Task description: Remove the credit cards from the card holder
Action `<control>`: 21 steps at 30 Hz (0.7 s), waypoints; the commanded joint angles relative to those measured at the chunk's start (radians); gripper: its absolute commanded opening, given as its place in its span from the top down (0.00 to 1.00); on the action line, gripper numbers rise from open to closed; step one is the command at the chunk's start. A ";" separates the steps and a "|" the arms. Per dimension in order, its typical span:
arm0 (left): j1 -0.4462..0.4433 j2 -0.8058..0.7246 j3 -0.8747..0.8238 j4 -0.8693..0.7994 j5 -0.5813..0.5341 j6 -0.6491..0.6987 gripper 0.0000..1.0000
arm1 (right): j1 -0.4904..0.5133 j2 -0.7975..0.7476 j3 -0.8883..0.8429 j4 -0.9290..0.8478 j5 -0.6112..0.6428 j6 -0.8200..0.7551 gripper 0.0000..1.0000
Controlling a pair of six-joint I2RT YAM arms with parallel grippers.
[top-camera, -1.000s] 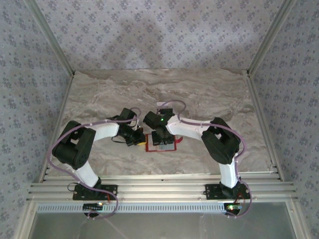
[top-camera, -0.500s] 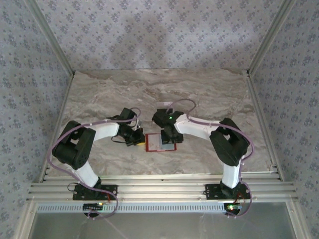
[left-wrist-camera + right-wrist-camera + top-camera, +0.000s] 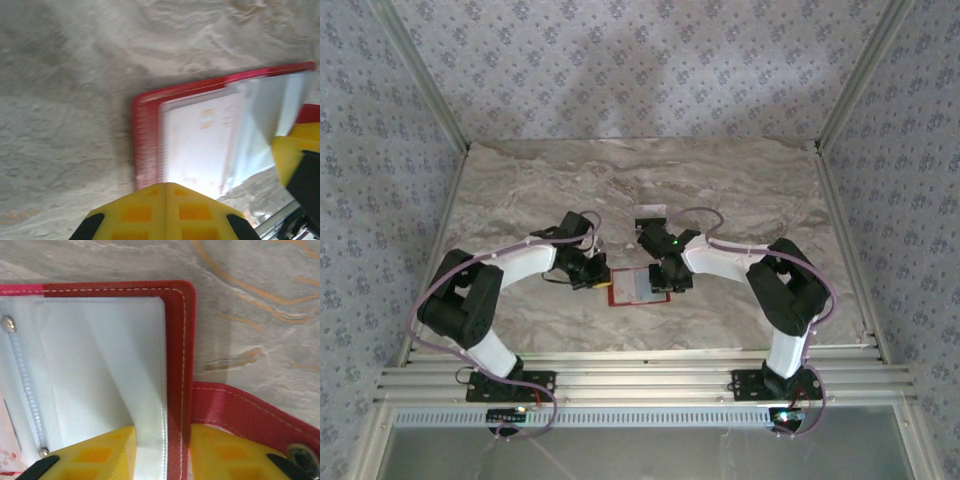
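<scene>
- L arm (image 3: 470, 300): comes in from L side, wrist low over marble-look table (image 3: 750, 190).
- L gripper (image 3: 593, 276): jaws fully closed. Yellow fingers (image 3: 130, 212) are pressed together w/ nothing between them. Tips sit at L edge of card holder; can't tell if they touch it.
- Card holder (image 3: 638, 287): red, lying open and flat on table, about mid-width, toward near edge, between the 2 grippers. Pale inside faces up.
- Credit card (image 3: 200, 145): whitish w/ faint orange marks, in the holder half nearest L gripper. Blurred, so can't tell if it's tucked in a pocket or loose on top.
- Pocket flap (image 3: 100, 365): pale grey, creased, runs up to R gripper's fingers.
- R gripper (image 3: 162, 455): narrow. One yellow finger on each side of holder's stitched R edge, not yet pinching red cover + flap.
- Snap tab (image 3: 245, 415): red, sticks out past that R edge, metal stud at its end, just beside R finger.
- R arm (image 3: 785, 290): bends in from R side.
</scene>
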 commanded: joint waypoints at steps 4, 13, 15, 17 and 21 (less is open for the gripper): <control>-0.047 0.007 0.066 -0.039 -0.017 0.009 0.96 | 0.009 -0.021 0.020 -0.036 0.017 -0.031 0.63; -0.063 0.060 0.052 -0.045 -0.080 0.022 0.97 | 0.018 -0.084 0.068 -0.047 -0.025 -0.031 0.59; -0.064 0.072 0.048 -0.039 -0.082 0.024 0.97 | 0.017 -0.079 0.067 -0.006 -0.088 -0.025 0.59; -0.065 0.079 0.045 -0.041 -0.093 0.027 0.97 | 0.014 -0.061 0.068 0.071 -0.149 -0.011 0.59; -0.064 0.083 0.038 -0.048 -0.109 0.036 0.97 | 0.010 0.000 0.070 0.189 -0.271 0.027 0.60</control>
